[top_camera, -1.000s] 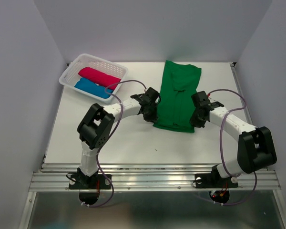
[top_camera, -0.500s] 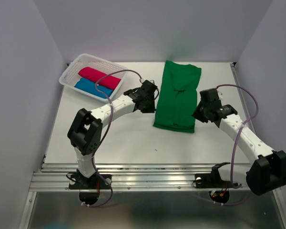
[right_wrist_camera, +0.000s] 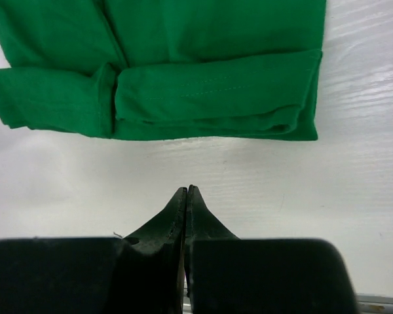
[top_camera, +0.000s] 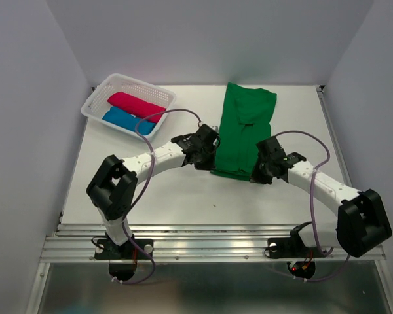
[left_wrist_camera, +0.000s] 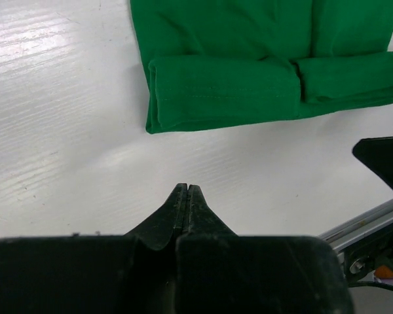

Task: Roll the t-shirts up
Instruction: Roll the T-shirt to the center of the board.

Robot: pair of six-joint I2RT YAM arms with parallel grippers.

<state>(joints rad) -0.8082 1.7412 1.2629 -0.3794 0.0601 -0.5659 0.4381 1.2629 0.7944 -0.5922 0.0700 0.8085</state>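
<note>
White arms [top_camera: 154,154], black joints [top_camera: 111,190], looping purple cables [top_camera: 170,110].

the scene is lit brightly and evenly from above. streaks of glare are seen on the white table [left_wrist_camera: 39,39] in both wrist views. faint shadows are cast under the green t-shirt [right_wrist_camera: 183,39]; its stitching is rendered sharp.

Both arms are stretched forward and angled inward. The left arm [top_camera: 150,156] sweeps across from its base, wrist tipped downward, and the left end effector [left_wrist_camera: 186,188] is pinched tight, fingers pressed flat together. Opposite it, the right arm [top_camera: 321,186] lies low with its elbow far out, and the right end effector [right_wrist_camera: 185,190] is sealed too, tips meeting in a thin seam.
</note>
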